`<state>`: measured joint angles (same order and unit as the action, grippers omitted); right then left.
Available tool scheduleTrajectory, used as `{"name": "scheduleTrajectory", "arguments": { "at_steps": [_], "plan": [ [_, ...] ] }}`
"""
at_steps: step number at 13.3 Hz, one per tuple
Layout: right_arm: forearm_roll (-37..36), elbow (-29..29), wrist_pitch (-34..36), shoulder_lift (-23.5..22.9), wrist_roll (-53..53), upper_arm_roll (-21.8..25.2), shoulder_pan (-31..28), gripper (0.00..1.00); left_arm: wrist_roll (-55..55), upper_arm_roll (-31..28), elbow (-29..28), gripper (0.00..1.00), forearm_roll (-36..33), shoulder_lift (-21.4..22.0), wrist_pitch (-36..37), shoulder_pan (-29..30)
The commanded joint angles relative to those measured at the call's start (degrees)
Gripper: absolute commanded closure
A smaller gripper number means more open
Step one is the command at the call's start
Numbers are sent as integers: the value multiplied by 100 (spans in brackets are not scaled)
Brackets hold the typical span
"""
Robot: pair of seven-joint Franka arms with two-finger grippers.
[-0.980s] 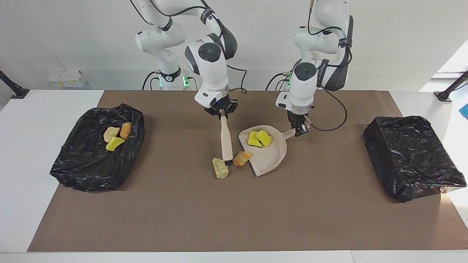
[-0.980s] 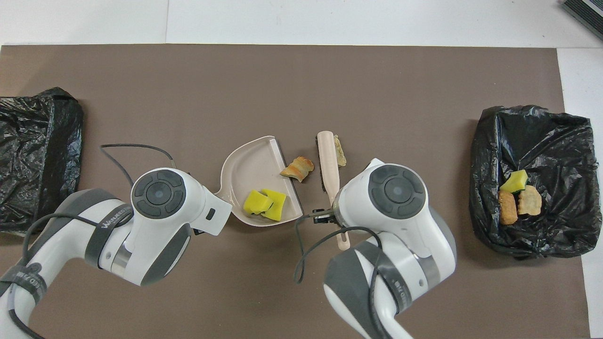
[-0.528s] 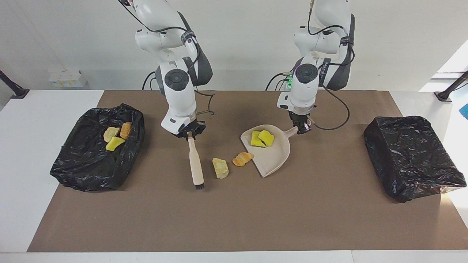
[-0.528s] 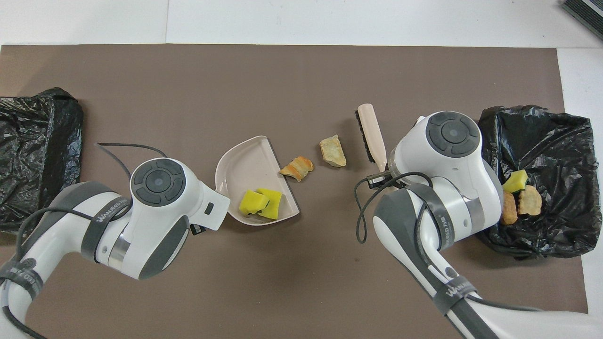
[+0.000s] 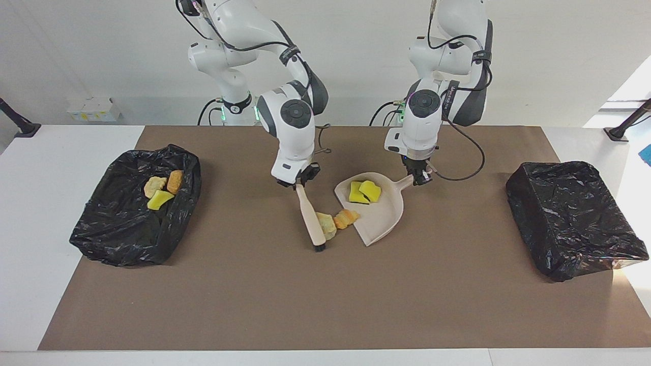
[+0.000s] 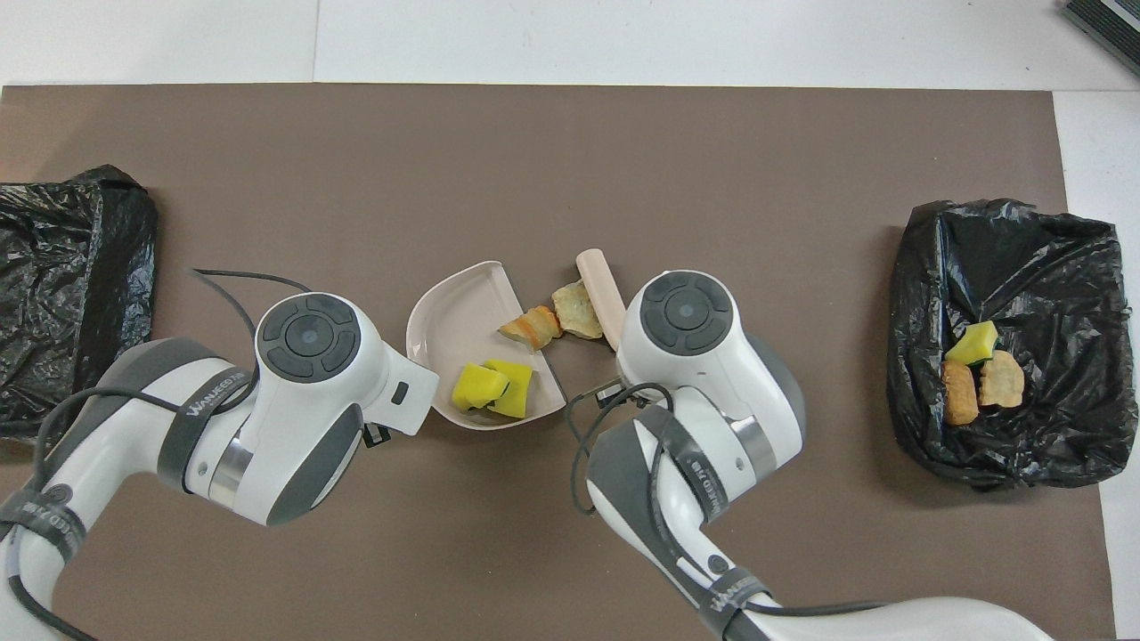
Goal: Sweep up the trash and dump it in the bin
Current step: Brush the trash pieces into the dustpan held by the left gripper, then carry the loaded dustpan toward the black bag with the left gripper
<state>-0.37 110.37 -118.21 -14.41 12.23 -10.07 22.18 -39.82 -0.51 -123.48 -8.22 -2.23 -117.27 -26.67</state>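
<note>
My right gripper (image 5: 299, 184) is shut on the handle of a beige brush (image 5: 311, 218) (image 6: 598, 289) that slants down to the mat. Its bristles press a pale tan trash lump (image 5: 326, 225) (image 6: 577, 310) against an orange-brown lump (image 5: 346, 218) (image 6: 532, 327) at the lip of the beige dustpan (image 5: 381, 218) (image 6: 450, 307). Two yellow sponge pieces (image 5: 363, 192) (image 6: 494, 389) lie in the pan. My left gripper (image 5: 421, 178) is shut on the dustpan's handle. The black-lined bin (image 5: 117, 239) (image 6: 1051, 231) at the right arm's end holds three trash pieces (image 5: 161, 190).
A second black-bagged bin (image 5: 574, 218) (image 6: 71, 267) sits at the left arm's end of the brown mat (image 5: 325, 305). In the overhead view both wrists cover their grippers.
The right arm swung the brush out toward its bin, then back, pushing the tan lump against the orange-brown one at the pan's lip. The dustpan shifted only slightly.
</note>
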Motion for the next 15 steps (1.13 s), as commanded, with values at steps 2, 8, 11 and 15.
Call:
{"name": "scheduleTrajectory", "arguments": {
  "at_steps": [2, 8, 11, 15],
  "plan": [
    [545, 54, -194, 69, 245, -21, 409, 100, 44, -19, -53, 100, 22, 12, -164, -49],
    [687, -51, -115, 113, 807, -39, 656, 100, -684, -11, -404, 100, 31, 82, -981, 21],
    [687, -103, 226, 359, 957, -21, 638, 100, -956, -11, -405, 100, 40, 74, -1035, 153],
    [617, -130, 676, 798, 975, 40, 341, 100, -1282, -11, -291, 100, 180, 12, -1131, 425]
  ]
}}
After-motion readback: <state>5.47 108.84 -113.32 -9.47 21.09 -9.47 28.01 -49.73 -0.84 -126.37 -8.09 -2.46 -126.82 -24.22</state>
